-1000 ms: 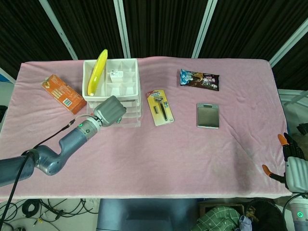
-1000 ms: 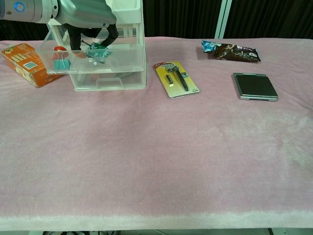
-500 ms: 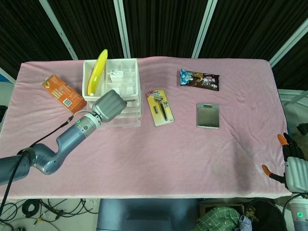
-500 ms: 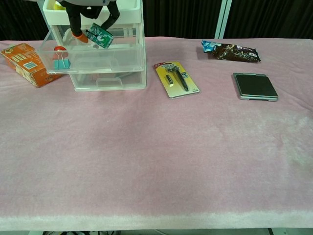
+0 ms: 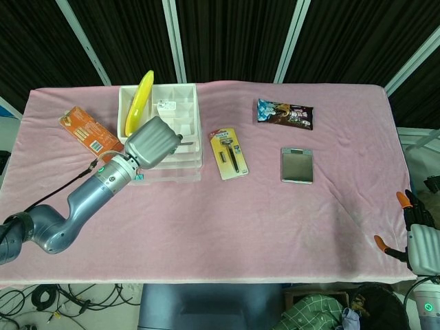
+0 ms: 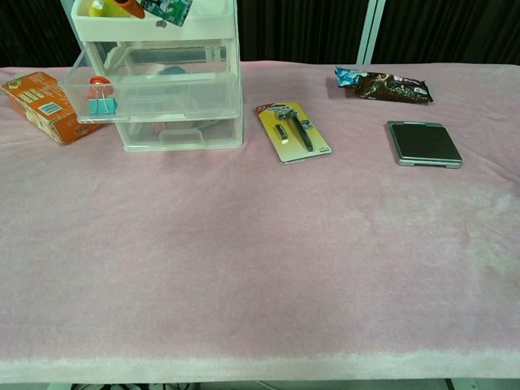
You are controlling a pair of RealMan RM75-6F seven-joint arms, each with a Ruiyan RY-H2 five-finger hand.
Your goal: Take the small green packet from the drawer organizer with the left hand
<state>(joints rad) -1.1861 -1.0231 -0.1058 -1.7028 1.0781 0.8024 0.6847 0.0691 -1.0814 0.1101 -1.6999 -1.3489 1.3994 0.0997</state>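
Note:
The clear drawer organizer [image 6: 183, 106] stands at the table's back left with its upper drawer pulled open. My left hand [image 5: 149, 141] hangs above that open drawer in the head view. In the chest view only an orange fingertip [image 6: 128, 8] shows at the top edge, beside the small green packet [image 6: 169, 9], which the hand holds lifted clear of the drawer. In the head view the hand hides the packet. My right hand [image 5: 419, 240] is off the table's near right corner, its fingers spread with nothing seen in them.
A banana [image 5: 138, 102] lies in the white tray [image 5: 180, 110] on top of the organizer. A binder clip [image 6: 101, 99] stays in the open drawer. An orange box [image 5: 90, 133] lies left of it; a razor pack [image 5: 229, 153], a scale [image 5: 297, 165] and a snack bag [image 5: 284, 113] lie to the right.
The left hand rose out of the open drawer with the green packet, moving up and slightly left until it nearly leaves the chest view. The right hand has not moved.

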